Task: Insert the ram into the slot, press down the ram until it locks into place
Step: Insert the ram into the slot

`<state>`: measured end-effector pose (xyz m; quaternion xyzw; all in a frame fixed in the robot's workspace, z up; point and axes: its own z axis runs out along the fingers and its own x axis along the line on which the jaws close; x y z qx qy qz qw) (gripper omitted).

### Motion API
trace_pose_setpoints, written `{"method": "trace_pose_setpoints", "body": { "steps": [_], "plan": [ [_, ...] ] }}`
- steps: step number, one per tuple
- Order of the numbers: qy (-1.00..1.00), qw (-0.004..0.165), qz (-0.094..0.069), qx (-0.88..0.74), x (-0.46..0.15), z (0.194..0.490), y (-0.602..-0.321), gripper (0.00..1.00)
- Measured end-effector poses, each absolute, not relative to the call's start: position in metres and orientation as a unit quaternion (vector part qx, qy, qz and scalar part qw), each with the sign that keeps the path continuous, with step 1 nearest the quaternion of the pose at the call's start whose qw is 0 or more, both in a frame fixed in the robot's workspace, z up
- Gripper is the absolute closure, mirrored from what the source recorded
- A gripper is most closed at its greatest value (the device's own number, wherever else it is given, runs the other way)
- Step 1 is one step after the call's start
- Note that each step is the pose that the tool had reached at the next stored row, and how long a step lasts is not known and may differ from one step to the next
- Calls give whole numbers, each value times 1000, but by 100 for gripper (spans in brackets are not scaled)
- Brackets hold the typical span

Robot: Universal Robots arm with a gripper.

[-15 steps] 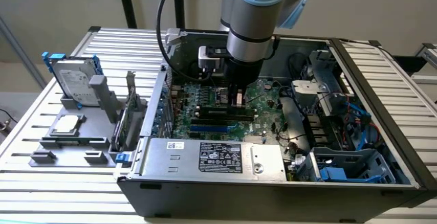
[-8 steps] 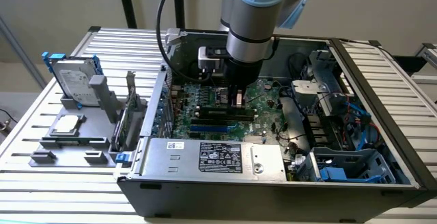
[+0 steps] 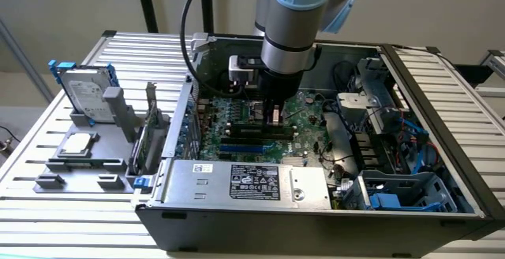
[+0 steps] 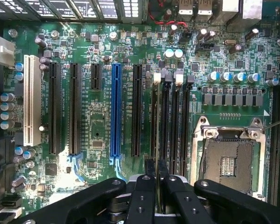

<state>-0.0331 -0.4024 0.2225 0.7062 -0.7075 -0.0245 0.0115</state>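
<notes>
Scene: An open computer case (image 3: 316, 223) lies on a slatted metal table (image 3: 71, 229), with the robot arm (image 3: 288, 40) reaching straight down into it.
Gripper: The gripper (image 3: 272, 116) hangs low over the green motherboard (image 3: 311, 108), near the middle of the case.
Grip: In the wrist view the black fingers (image 4: 150, 170) of the gripper (image 4: 156, 169) sit drawn close together, clamped on a thin stick seen edge-on.
Ram: The ram (image 4: 157, 189) stands upright on its edge between the fingers, running lengthwise in line with the black memory sockets.
Slot: The slot (image 4: 164, 121) is one of four parallel black sockets between the blue slot (image 4: 115, 109) and the square silver CPU socket (image 4: 228, 161); the ram sits at their near end, and whether it touches one cannot be told.
Surroundings: A silver power supply (image 3: 245, 179) sits along the case's front edge.
Fixture: At the exterior view's left, a grey parts stand (image 3: 79, 173) holds a hard drive (image 3: 83, 96) upright.
</notes>
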Motion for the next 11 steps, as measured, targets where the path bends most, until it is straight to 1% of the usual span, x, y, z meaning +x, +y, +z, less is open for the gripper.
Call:
{"method": "trace_pose_setpoints", "body": {
  "steps": [5, 6, 8, 11],
  "plan": [
    [-707, 12, -24, 706, -33, 221, -402, 85],
    [-707, 12, -24, 706, -33, 221, -402, 79],
    [-707, 11, -24, 706, -33, 224, -402, 79],
    [-708, 11, -25, 706, -33, 237, -402, 79]
  ]
}}
